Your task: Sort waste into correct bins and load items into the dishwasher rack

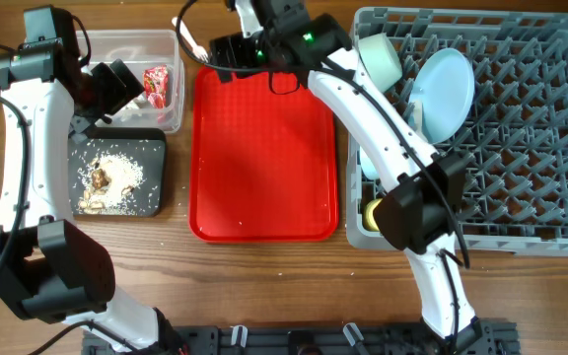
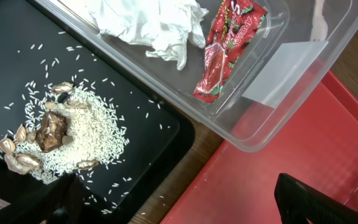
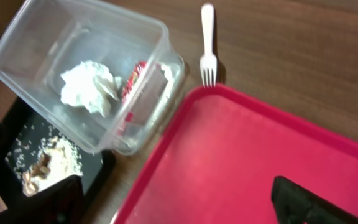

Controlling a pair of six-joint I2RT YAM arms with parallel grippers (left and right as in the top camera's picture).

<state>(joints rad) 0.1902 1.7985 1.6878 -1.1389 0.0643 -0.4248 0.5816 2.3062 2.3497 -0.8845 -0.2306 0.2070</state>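
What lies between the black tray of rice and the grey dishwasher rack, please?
The flat red tray lies between them, as the overhead view shows.

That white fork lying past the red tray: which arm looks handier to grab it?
Right. Its open gripper hangs close to the fork, and the rack is on its side. The left gripper is over the tub and black tray.

I count: 1 clear tub (image 1: 178, 94), 1 blk tray (image 1: 152, 148), 1 red tray (image 1: 264, 168), 1 rack (image 1: 521, 177), 1 napkin (image 2: 148, 22), 1 wrapper (image 2: 225, 46), 1 rice pile (image 2: 92, 134), 1 fork (image 3: 208, 43), 1 plate (image 1: 444, 91), 1 yel cup (image 1: 372, 209), 1 bowl (image 1: 381, 59) certain; 2nd unclear.
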